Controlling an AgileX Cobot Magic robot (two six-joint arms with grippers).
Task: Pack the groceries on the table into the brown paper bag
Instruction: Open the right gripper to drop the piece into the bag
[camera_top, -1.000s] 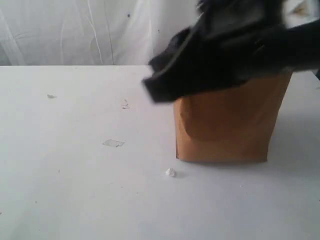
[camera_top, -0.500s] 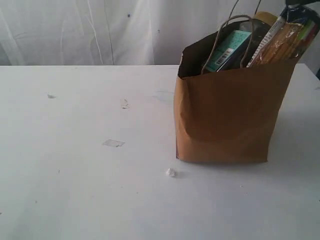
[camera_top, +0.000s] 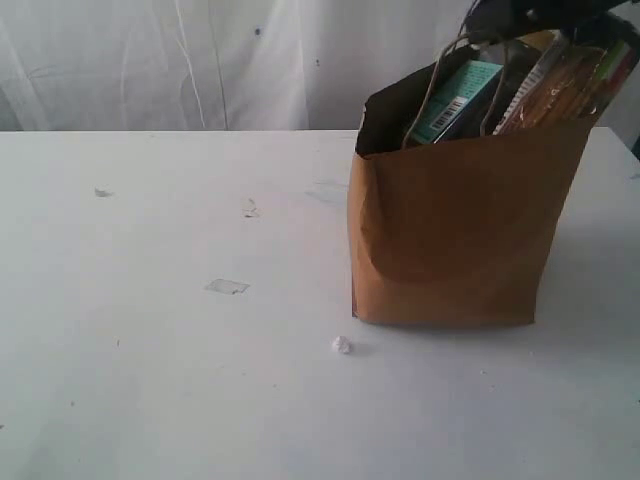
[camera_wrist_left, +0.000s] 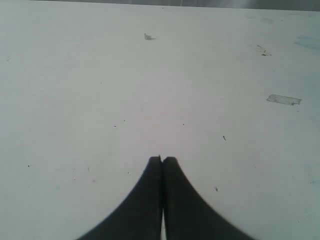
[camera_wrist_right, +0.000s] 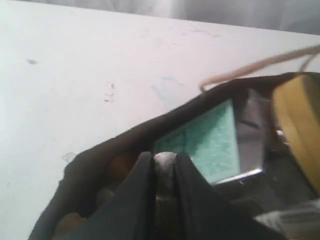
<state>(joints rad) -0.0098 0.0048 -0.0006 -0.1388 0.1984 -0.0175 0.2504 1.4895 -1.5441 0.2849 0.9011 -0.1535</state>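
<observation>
The brown paper bag (camera_top: 450, 240) stands upright on the white table (camera_top: 150, 380), right of centre. Out of its mouth stick a teal-labelled item (camera_top: 455, 100) and the spaghetti packet (camera_top: 565, 85), between the twine handles (camera_top: 440, 70). My right gripper (camera_top: 505, 12) hangs just above the bag's mouth. In the right wrist view this gripper (camera_wrist_right: 164, 156) is clamped on a small pale rounded thing that I cannot identify, over the teal label (camera_wrist_right: 207, 142) and a gold lid (camera_wrist_right: 300, 120). My left gripper (camera_wrist_left: 162, 159) is shut and empty over bare table.
A small white crumb (camera_top: 342, 345) lies just in front of the bag's left corner. A clear scrap (camera_top: 227, 286) and a few small marks dot the tabletop to the left. A white curtain (camera_top: 150, 60) hangs behind the table.
A second ago the right arm covered the bag's top. It then lifted away to the upper right and now hangs over the bag's mouth again. Bag and left gripper have not moved.
</observation>
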